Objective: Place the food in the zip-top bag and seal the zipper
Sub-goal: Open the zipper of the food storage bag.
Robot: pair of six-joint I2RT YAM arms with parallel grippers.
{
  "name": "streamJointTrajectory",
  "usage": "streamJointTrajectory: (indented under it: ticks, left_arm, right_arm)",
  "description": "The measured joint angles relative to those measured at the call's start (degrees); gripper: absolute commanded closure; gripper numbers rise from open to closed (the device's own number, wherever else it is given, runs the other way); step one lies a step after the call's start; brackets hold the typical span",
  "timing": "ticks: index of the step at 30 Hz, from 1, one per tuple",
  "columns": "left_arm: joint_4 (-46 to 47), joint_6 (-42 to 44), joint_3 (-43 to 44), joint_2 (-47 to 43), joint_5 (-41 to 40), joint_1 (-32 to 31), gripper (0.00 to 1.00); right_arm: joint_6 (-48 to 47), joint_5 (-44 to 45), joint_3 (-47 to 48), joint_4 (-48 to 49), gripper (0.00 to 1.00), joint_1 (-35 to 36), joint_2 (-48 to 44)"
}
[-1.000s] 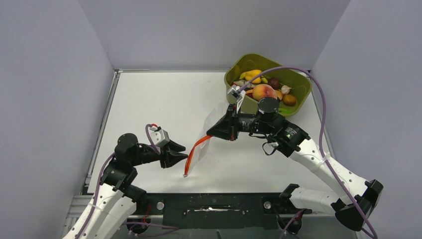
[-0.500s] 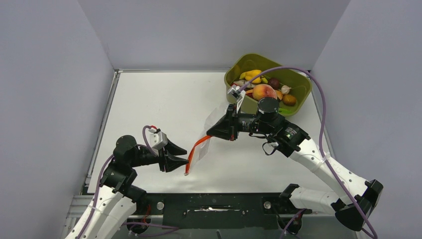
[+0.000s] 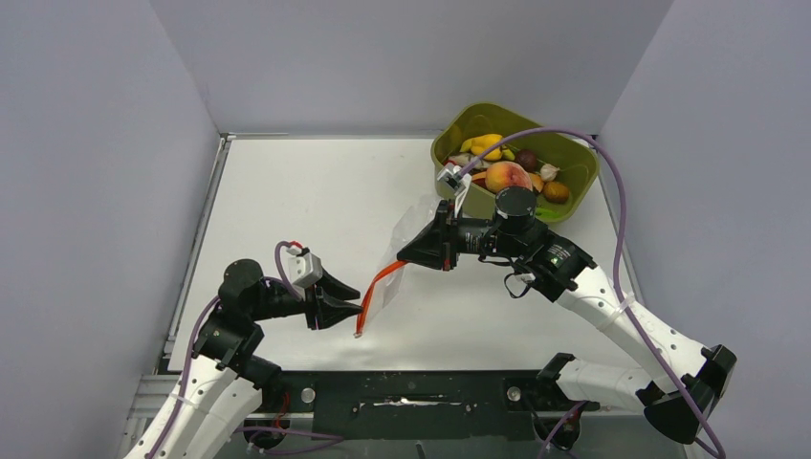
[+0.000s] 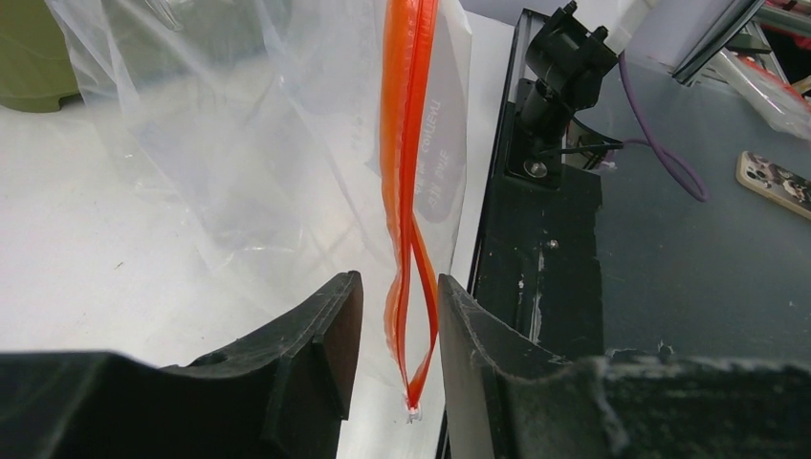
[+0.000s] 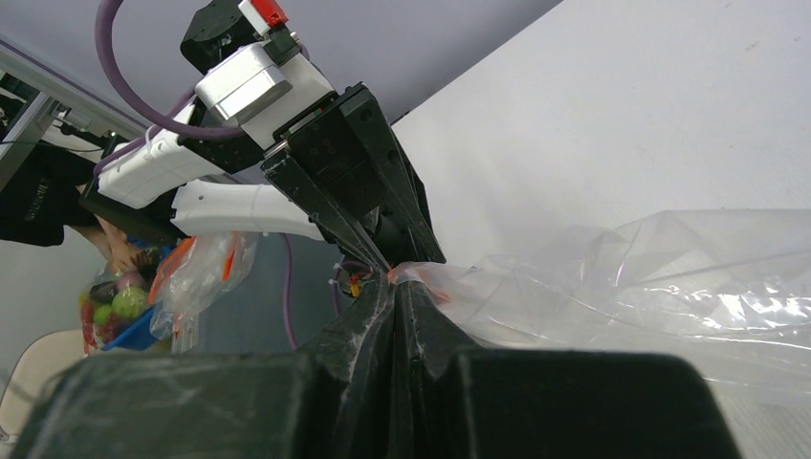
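On the bench (image 3: 287, 210), the food (image 3: 508, 176) lies unpacked in the olive-green tub (image 3: 574, 158). The zip-top bag (image 4: 239, 143) is pinched at one zipper (image 4: 406, 143) end by the right hand (image 3: 406, 253). The free end is straddled, untouched, by the spread left hand (image 3: 356, 298). A pinch there is judged necessary to open the mouth.

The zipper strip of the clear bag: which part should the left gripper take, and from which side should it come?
Take the loose lower end of the zipper strip, where its two lips hang apart. It hangs down from the pinch of the right gripper, so the left gripper should come level from the left, one finger each side.
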Motion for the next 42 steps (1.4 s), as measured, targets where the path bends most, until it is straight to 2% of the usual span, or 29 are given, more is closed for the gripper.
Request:
streamJointTrajectory:
  ticks: [31,37,42]
  left_arm:
    - [-0.17,1.22,-0.74,0.92,-1.51,0.00,0.69]
    - [5.70,-2.64,-2.95,1.60,-1.33,0.00,0.72]
    - [11.02,-6.08,-4.92,1.51,-1.22,-0.02,0.80]
  right_arm:
    - [2.25,-0.74,0.00,2.69,1.00,0.00,-0.11]
    - [3.50,-1.09,0.00,5.70,1.00,0.00,1.31]
    - [5.07,-1.11,-0.24,8.24,1.00,0.00,3.63]
